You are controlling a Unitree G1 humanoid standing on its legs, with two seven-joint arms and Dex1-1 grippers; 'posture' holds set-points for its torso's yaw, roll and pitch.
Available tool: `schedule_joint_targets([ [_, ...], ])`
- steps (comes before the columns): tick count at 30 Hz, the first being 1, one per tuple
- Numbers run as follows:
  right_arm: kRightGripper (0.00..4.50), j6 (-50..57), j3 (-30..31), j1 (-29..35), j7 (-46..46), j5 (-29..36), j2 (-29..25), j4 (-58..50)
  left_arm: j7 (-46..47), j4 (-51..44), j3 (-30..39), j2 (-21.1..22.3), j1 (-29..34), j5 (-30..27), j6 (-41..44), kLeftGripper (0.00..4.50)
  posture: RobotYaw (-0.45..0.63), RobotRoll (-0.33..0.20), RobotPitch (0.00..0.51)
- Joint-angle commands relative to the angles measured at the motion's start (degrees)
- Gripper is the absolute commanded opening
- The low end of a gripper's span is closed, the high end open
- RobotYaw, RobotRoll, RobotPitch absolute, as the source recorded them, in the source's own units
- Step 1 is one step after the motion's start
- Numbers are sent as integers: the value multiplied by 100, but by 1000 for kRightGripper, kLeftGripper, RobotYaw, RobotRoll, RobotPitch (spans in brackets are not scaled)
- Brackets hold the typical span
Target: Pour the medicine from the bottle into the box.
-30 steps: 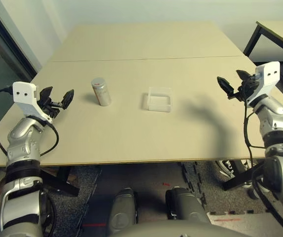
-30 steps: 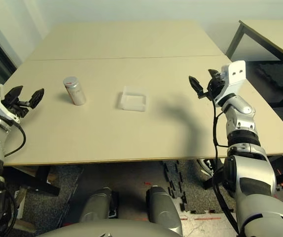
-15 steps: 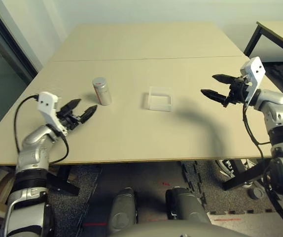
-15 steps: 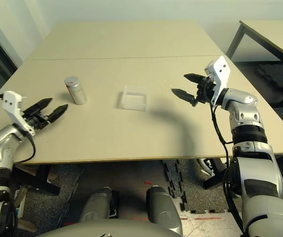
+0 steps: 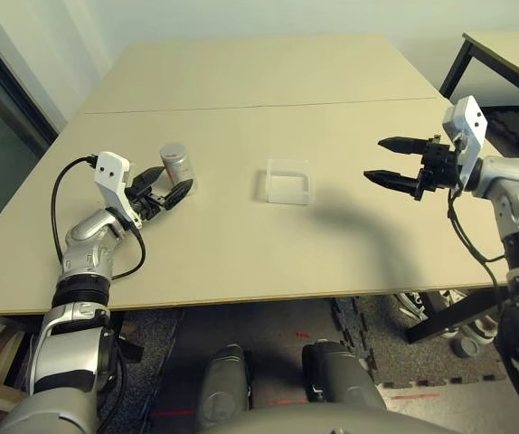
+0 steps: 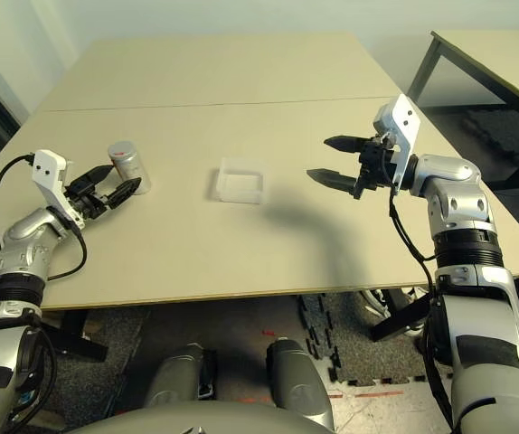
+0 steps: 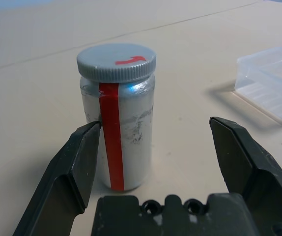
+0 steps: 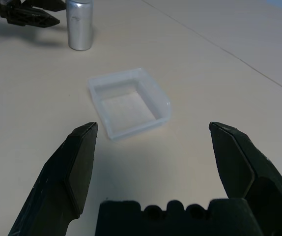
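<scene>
bottle: upright, capped, just ahead of left gripper; fingers spread, nothing held
right gripper: spread, empty, near box

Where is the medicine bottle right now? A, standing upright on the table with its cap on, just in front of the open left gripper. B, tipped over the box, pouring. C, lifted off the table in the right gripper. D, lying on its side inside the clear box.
A: the bottle stands upright on the table, grey cap on, with the left gripper open just short of it and the box apart from it.
</scene>
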Motion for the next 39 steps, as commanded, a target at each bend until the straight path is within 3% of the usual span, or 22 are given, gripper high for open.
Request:
schedule_joint_targets([
  [1,4500,70,53,91,2,57,-49,-170,27,133,-12,9,-9,115,-121,4448,-147,0,61],
  [20,4500,69,95,150,-87,49,104,-211,167,-13,190,106,235,63,-122,4448,-141,0,68],
  [39,4500,300,64,364,-181,136,38,-670,421,1612,79,-98,-849,383,-661,4448,-184,0,64],
])
